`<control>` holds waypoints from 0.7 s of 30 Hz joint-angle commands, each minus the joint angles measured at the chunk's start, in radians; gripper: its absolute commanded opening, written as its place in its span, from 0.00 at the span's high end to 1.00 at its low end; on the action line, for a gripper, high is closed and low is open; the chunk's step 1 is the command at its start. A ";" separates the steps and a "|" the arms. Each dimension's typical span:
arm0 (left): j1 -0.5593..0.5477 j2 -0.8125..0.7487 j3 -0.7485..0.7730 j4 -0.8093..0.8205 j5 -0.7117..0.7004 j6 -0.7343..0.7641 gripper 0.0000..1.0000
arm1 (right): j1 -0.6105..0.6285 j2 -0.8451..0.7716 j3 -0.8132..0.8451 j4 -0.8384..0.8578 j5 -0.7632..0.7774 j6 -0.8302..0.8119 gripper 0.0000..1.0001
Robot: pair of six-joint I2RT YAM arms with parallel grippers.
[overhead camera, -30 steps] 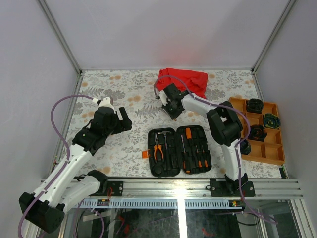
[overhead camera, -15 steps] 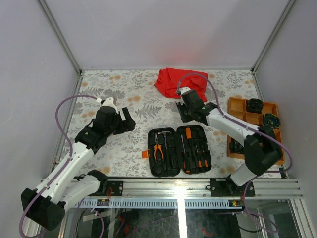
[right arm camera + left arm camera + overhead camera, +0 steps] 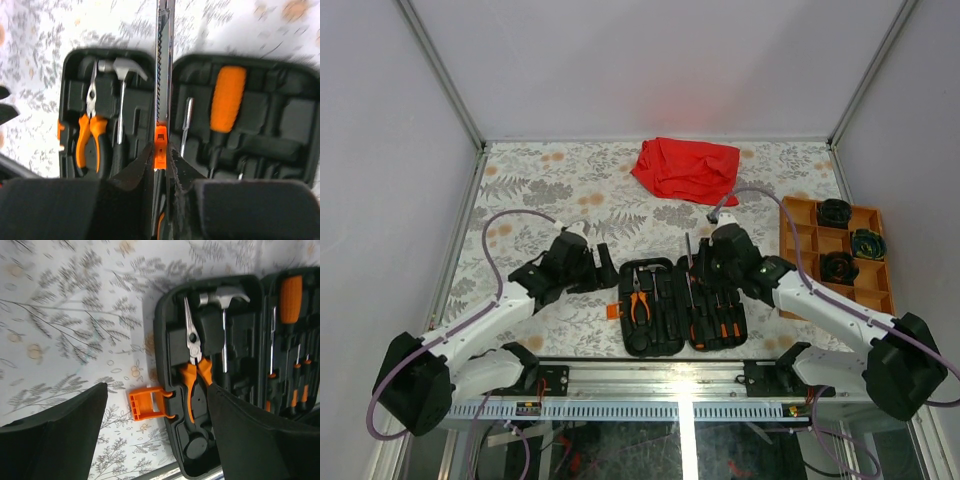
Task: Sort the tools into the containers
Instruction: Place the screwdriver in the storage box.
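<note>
Hovering over the open black case, the right gripper pinches a slim metal tool; the left gripper gapes wide, empty, beside the case's orange latch.

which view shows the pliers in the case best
Left wrist: the pliers lie large and sharp in the open case, steel tips and orange handles in view. Right wrist shows them smaller and blurred; top external shows them tiny.
</note>
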 commanded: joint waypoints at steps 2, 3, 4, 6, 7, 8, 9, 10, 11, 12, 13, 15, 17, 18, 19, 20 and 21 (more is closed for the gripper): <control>-0.097 0.065 -0.043 0.157 -0.010 -0.083 0.22 | 0.109 -0.072 -0.079 0.072 0.041 0.156 0.98; -0.116 0.076 -0.047 0.165 -0.020 -0.090 0.22 | 0.124 -0.082 -0.092 0.074 0.048 0.171 0.98; -0.134 0.087 -0.050 0.172 -0.026 -0.096 0.22 | 0.135 -0.086 -0.102 0.073 0.053 0.182 0.98; -0.163 0.107 -0.058 0.190 -0.028 -0.110 0.22 | 0.152 -0.090 -0.109 0.057 0.054 0.199 0.98; -0.179 0.119 -0.061 0.199 -0.028 -0.116 0.22 | 0.161 -0.093 -0.109 0.042 0.057 0.203 0.98; -0.201 0.132 -0.062 0.208 -0.029 -0.123 0.23 | 0.171 -0.098 -0.109 0.029 0.063 0.206 0.98; -0.217 0.143 -0.062 0.216 -0.030 -0.131 0.23 | 0.179 -0.106 -0.112 0.018 0.070 0.210 0.98; -0.236 0.157 -0.061 0.226 -0.031 -0.140 0.24 | 0.187 -0.115 -0.117 0.011 0.076 0.213 0.98; -0.254 0.166 -0.061 0.238 -0.031 -0.148 0.25 | 0.192 -0.125 -0.123 0.004 0.078 0.217 0.98; -0.270 0.175 -0.058 0.249 -0.032 -0.157 0.25 | 0.196 -0.136 -0.130 -0.002 0.082 0.223 0.99; -0.287 0.184 -0.053 0.258 -0.033 -0.165 0.26 | 0.198 -0.145 -0.138 -0.011 0.087 0.230 0.99; -0.321 0.202 -0.039 0.274 -0.037 -0.180 0.27 | 0.199 -0.171 -0.149 -0.030 0.097 0.240 0.99; -0.350 0.223 -0.027 0.295 -0.040 -0.191 0.27 | 0.202 -0.197 -0.160 -0.051 0.110 0.250 0.98; -0.362 0.235 -0.023 0.302 -0.037 -0.199 0.28 | 0.201 -0.207 -0.162 -0.065 0.117 0.253 0.98; -0.374 0.245 -0.019 0.309 -0.035 -0.203 0.28 | 0.202 -0.217 -0.163 -0.077 0.123 0.253 0.98; -0.385 0.255 -0.016 0.316 -0.035 -0.207 0.29 | 0.202 -0.226 -0.165 -0.090 0.125 0.253 0.98; -0.396 0.261 -0.013 0.317 -0.038 -0.208 0.29 | 0.202 -0.232 -0.164 -0.100 0.125 0.254 0.98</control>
